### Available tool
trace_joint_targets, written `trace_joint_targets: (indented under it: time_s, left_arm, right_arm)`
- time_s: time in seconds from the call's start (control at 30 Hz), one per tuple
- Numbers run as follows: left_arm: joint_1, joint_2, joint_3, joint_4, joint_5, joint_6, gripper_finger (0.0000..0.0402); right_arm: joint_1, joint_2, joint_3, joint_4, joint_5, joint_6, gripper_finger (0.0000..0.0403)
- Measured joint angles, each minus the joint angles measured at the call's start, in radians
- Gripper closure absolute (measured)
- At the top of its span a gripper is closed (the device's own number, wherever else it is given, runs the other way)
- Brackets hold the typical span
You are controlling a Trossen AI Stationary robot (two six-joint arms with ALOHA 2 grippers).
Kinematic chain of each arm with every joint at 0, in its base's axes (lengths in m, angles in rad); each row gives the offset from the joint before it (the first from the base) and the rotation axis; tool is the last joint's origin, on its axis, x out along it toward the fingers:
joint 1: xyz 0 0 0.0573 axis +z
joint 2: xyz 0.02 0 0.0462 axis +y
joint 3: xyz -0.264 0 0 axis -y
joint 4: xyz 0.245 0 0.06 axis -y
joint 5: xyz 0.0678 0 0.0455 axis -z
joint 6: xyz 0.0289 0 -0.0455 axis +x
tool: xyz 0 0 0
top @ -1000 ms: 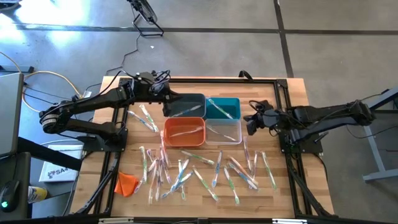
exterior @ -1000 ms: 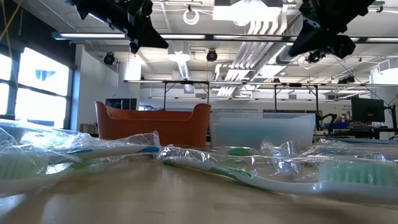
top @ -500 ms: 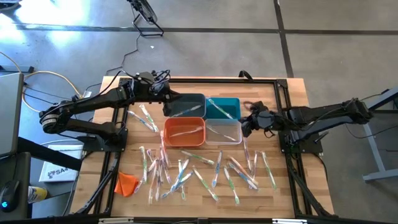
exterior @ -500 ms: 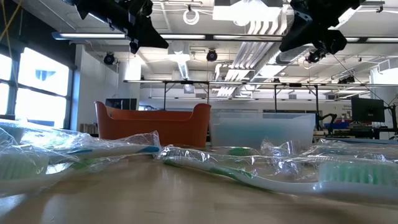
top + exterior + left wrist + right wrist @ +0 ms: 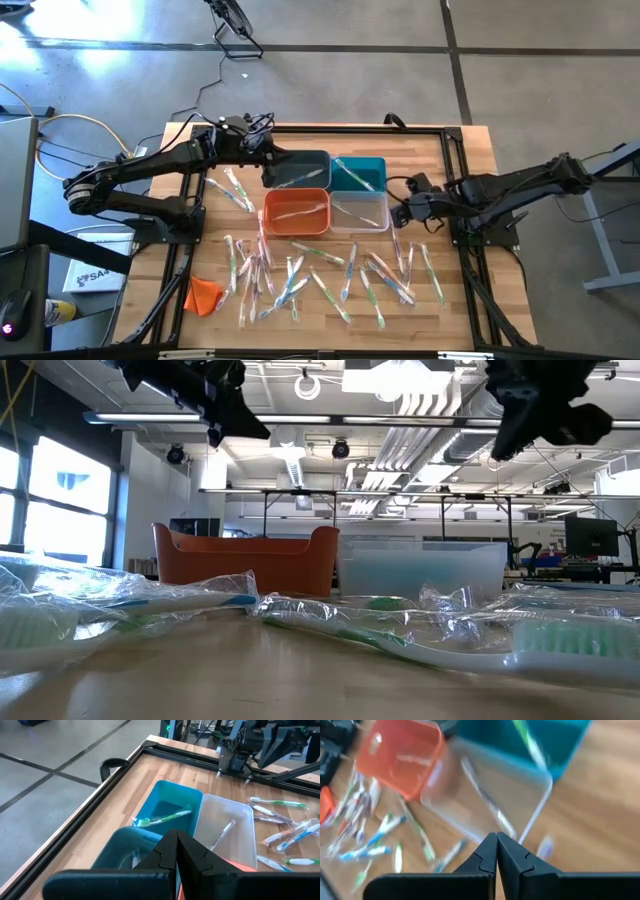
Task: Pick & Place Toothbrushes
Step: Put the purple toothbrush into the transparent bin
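The counter (image 5: 440, 150) is a wooden top bounded by a dark frame rail along its edges. Four bins sit in a two-by-two block at its centre: dark grey bin (image 5: 300, 168), teal bin (image 5: 360, 172), orange bin (image 5: 296, 212) and clear bin (image 5: 360, 212), their walls touching.

Change from one second ago: the right arm has drawn in and swung toward the near side. The right hand (image 5: 398, 214) was level with the teal bin's right wall; it now hangs just beside the clear bin's right wall, above the counter. The left arm and left hand (image 5: 268, 158) have not moved. Bins and loose items are unchanged.

Left hand: fingers pressed together, holding nothing, raised over the far left edge of the dark grey bin. Right hand: fingers pressed together, holding nothing.

The toothbrushes (image 5: 320, 275) lie mostly scattered in wrappers across the near half of the counter, from below the orange bin to the right frame rail. A few lie left of the bins. One green-handled toothbrush (image 5: 162, 817) rests in the teal bin, and one white toothbrush (image 5: 221, 834) in the clear bin.

Open room: bare wood remains right of the teal bin and along the far edge. An orange cloth lump (image 5: 204, 293) sits at the near left corner.
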Motion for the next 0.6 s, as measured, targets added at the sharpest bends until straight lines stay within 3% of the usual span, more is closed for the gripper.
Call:
trace_joint_targets:
  time_s: [0.2, 0.6]
  left_arm:
    - [0.000, 0.000, 0.000, -0.009, 0.000, 0.000, 0.0401]
    - [0.000, 0.000, 0.000, -0.009, -0.001, 0.003, 0.0401]
  right_arm:
    - [0.022, 0.027, 0.000, -0.018, -0.136, 0.053, 0.0400]
    - [0.053, 0.140, -0.001, -0.034, -0.229, 0.073, 0.0397]
